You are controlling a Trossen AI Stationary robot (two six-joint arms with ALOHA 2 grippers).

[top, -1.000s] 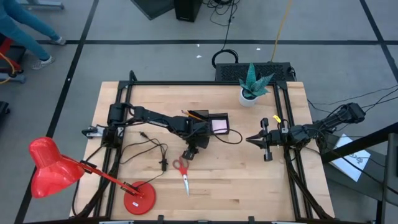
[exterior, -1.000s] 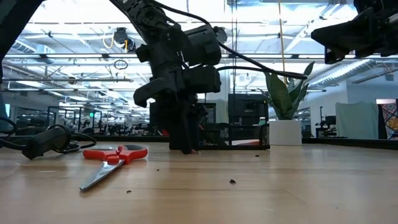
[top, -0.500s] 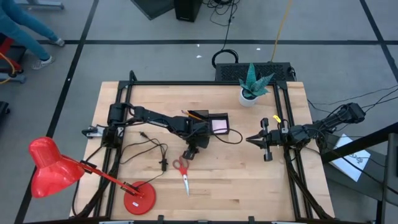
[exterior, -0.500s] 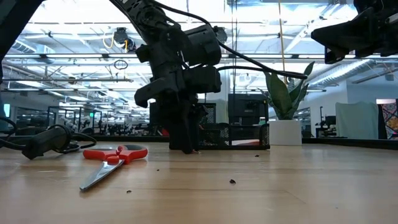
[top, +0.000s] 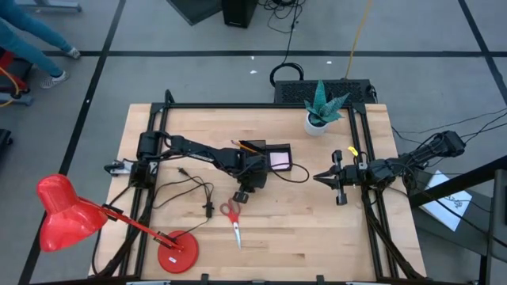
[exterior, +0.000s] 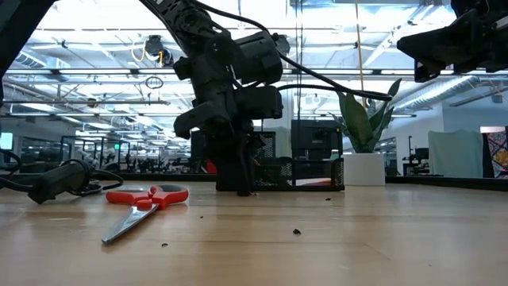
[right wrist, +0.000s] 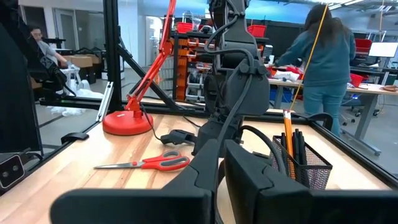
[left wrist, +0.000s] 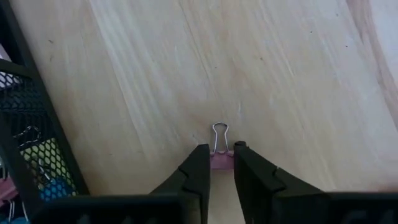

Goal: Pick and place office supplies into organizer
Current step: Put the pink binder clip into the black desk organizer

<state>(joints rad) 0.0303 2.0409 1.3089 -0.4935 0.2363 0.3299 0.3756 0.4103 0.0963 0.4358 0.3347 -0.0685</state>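
Left gripper (left wrist: 217, 167) down at tabletop just in front of organizer (top: 269, 157), fingers (left wrist: 198, 169) now drawn in against small pink binder clip (left wrist: 219, 158); wider apart a second ago. Clip sits on wood, wire loop pointing away from gripper. Arm pose otherwise unchanged. Scissors (top: 232, 217) lie near, same spot. Pencils (right wrist: 289, 138) and pens stand in organizer's tall bin. Right gripper (top: 318, 179) hovers right of centre, fingers together, unmoved, nothing held.
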